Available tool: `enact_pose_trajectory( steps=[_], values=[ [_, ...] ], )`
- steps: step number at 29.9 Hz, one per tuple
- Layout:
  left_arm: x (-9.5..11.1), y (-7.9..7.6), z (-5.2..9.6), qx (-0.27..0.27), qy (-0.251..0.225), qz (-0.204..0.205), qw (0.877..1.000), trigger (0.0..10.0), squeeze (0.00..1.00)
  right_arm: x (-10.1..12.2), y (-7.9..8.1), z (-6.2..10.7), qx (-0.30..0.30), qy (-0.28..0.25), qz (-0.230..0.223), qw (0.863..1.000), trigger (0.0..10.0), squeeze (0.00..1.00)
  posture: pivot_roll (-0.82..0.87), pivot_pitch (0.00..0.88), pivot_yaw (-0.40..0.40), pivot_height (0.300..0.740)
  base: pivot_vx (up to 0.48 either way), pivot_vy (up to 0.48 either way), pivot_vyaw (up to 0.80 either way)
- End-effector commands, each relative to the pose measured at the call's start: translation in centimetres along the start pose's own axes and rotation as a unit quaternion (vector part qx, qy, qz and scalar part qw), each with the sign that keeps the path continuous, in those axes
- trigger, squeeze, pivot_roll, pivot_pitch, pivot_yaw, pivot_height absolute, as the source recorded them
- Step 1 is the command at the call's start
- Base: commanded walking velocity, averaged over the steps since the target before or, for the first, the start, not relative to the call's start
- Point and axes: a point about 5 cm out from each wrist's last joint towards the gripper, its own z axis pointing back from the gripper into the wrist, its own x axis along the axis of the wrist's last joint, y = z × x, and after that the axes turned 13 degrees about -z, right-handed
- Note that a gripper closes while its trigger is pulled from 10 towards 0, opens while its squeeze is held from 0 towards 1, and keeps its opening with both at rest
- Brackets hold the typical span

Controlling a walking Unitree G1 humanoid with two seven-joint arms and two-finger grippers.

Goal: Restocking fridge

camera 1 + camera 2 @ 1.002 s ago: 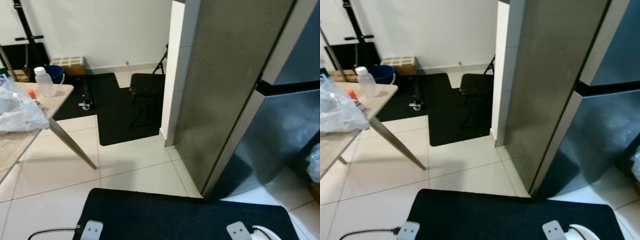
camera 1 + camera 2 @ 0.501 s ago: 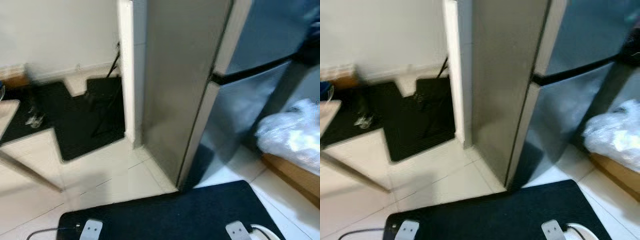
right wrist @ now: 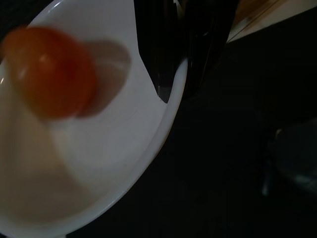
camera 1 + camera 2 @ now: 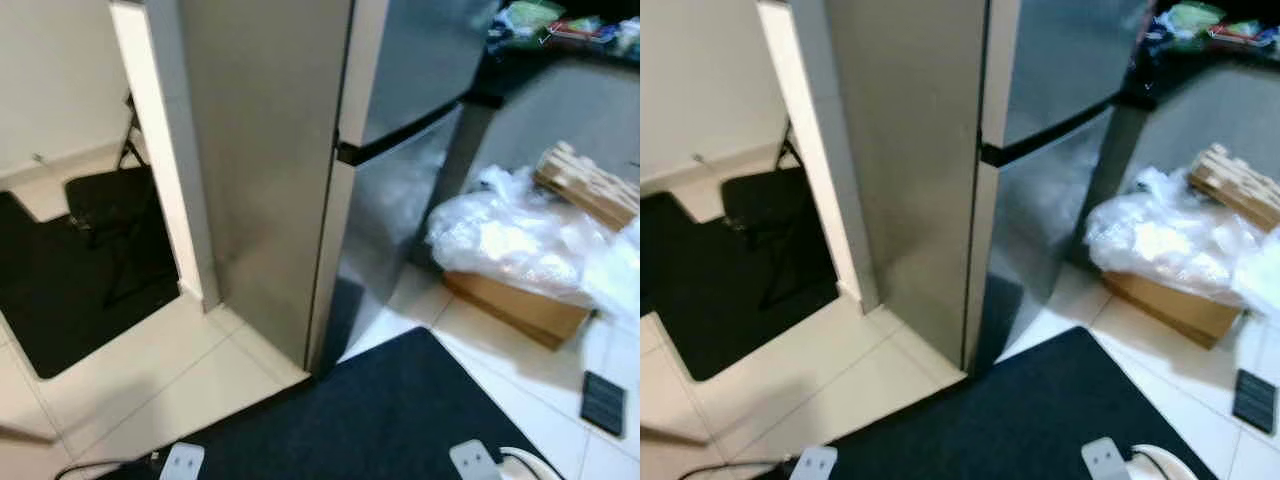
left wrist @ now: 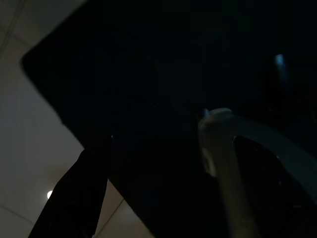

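A tall grey fridge [image 4: 290, 140] stands ahead with both doors closed, a black seam [image 4: 400, 130] between the upper and lower door. My right gripper [image 3: 179, 84] is shut on the rim of a white bowl [image 3: 99, 163] that holds an orange-red tomato [image 3: 52, 72]. The bowl's edge [image 4: 522, 463] peeks in at the bottom right of the left eye view. My left gripper [image 5: 99, 158] hangs idle in the dark above the black mat [image 5: 148, 74].
A black mat [image 4: 380, 420] lies before the fridge. To its right sit a cardboard box [image 4: 520, 310], a white plastic bag [image 4: 510, 240], wooden slats [image 4: 590, 185] and a small black item [image 4: 603, 402] on the tiles. A black folding chair [image 4: 105, 200] stands at left.
The camera has swung to the right. The table with the bottle has left the picture; the plastic bag and the box have come further into it.
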Motion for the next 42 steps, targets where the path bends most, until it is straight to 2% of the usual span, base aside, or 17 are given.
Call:
enact_pose_trajectory(
  steps=[1,10,36,42],
  values=[
    [0.3,0.06,-0.04,0.0,-0.003,-0.003,1.0,10.0,0.0,0.32,-0.33,0.0,-0.004,-0.005,0.002,1.0,10.0,0.0,0.08,0.0,-0.005,0.74,0.0,0.0,-0.79],
    [0.26,0.05,-0.04,0.0,-0.002,-0.003,1.0,10.0,0.0,0.46,-0.23,-0.01,-0.004,-0.009,0.008,1.0,10.0,0.0,0.07,0.0,-0.005,0.74,0.0,0.0,-0.75],
    [0.21,0.02,-0.04,0.007,0.0,0.003,1.0,10.0,0.0,0.58,0.14,-0.02,0.004,-0.015,0.027,1.0,10.0,0.0,0.07,0.0,-0.003,0.74,0.0,0.0,0.0],
    [0.23,0.08,-0.05,0.002,0.003,-0.01,1.0,10.0,0.0,0.5,0.1,-0.01,0.004,-0.014,0.031,0.999,10.0,0.0,0.07,0.0,-0.006,0.74,0.0,0.0,0.0]
  ],
)
